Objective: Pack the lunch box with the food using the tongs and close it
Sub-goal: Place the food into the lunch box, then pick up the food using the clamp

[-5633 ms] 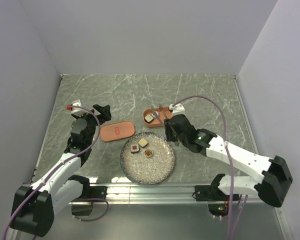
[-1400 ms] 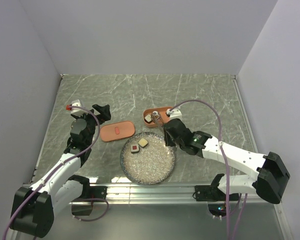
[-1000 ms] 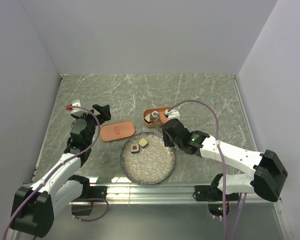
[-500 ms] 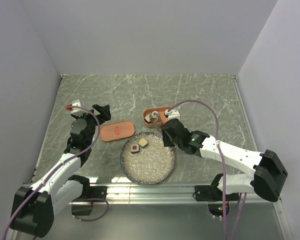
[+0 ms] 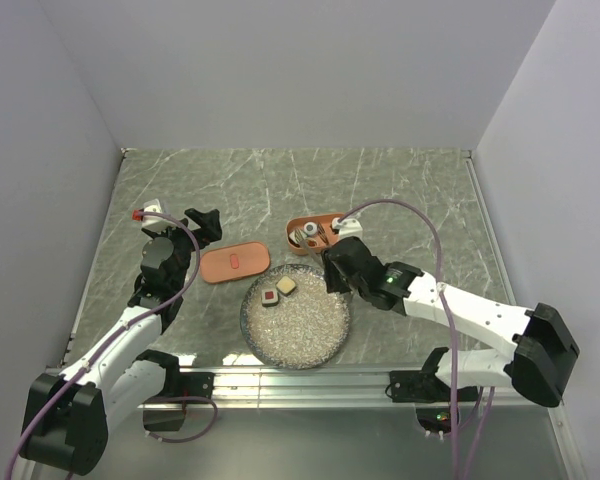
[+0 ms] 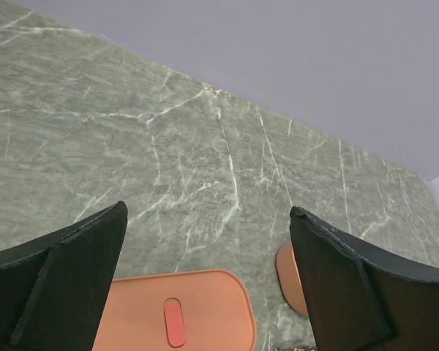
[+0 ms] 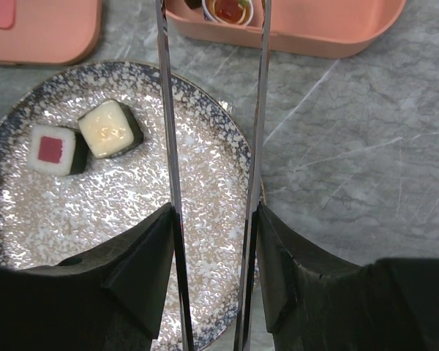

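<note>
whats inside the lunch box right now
In the lunch box, at least two pieces sit at the left end, one red-topped. The tongs cross them; the right end is empty.

- Round speckled grey ceramic plate [image 7: 95, 212] is lying on the table, directly beneath and ahead of the right fingers [image 7: 143, 270]. Its dark rim is curving past just beside the outer one.
- Green-grey marbled tabletop [image 6: 168, 146], veined in white, is stretching out ahead of and between the left fingers [image 6: 66, 278]. It is also showing bare off to the side of the right fingers.
- Pale lilac-grey wall [image 6: 314, 58] is rising beyond the tabletop, well ahead of the left fingers.
- Silver metal rail [image 5: 300, 380] is running along the table's near edge, well behind both pairs of fingers.
</note>
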You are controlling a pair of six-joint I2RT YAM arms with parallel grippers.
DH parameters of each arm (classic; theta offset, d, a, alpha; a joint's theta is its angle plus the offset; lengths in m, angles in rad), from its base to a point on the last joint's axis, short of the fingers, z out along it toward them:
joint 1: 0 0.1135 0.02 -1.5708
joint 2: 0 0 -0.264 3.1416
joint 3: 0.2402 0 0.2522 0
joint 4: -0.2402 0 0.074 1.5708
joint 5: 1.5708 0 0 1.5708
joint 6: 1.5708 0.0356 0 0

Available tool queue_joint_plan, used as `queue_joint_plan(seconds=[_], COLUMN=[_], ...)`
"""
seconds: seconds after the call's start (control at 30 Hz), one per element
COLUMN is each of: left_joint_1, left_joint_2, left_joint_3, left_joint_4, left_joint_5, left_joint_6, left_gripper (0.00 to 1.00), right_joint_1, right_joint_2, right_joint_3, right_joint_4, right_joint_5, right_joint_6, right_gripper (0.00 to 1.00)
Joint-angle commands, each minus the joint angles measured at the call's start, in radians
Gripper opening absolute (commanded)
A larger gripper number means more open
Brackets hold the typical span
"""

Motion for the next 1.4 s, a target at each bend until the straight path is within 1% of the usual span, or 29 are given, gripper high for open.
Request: queue_joint_plan(seconds=[0.0, 0.27, 0.4, 0.5, 0.57, 0.77, 1.0, 1.17, 1.37], left_joint_1=[0.006, 0.006, 0.006, 0.006, 0.006, 0.006, 0.006, 0.006, 0.006], left_joint_2=[-0.005, -0.004, -0.001, 0.002, 0.004, 0.002, -0.004, -0.008, -0.007], left_joint_3=[0.009, 0.010, 0.012, 0.013, 0.015, 0.015, 0.015, 0.012, 0.012], left_joint_4=[0.041, 0.038, 0.036, 0.035, 0.032, 0.033, 0.032, 0.033, 0.033], left_joint_5=[0.005, -0.002, -0.002, -0.009, -0.010, -0.009, -0.004, 0.001, 0.007], left_joint_6=[-0.015, -0.015, -0.015, -0.018, -0.018, -0.020, -0.021, -0.023, -0.024], left_gripper=[0.99, 0.99, 1.00, 0.99, 0.99, 0.99, 0.99, 1.00, 0.99], right_joint_1=[-0.001, 0.019, 0.062, 0.129, 0.200, 0.361, 0.473, 0.522, 0.570], right_joint_2=[-0.064, -0.139, -0.168, -0.177, -0.180, -0.187, -0.165, -0.147, -0.136], right_joint_3=[0.009, -0.011, -0.031, -0.041, -0.043, -0.064, -0.097, -0.109, -0.120], right_joint_4=[0.039, 0.007, 0.001, -0.030, -0.063, -0.142, -0.179, -0.222, -0.225], right_joint_5=[0.037, 0.065, 0.074, 0.116, 0.155, 0.208, 0.245, 0.268, 0.272], right_joint_6=[-0.006, -0.001, 0.020, 0.059, 0.082, 0.195, 0.329, 0.412, 0.452], right_gripper=[0.53, 0.52, 0.52, 0.52, 0.51, 0.51, 0.51, 0.51, 0.51])
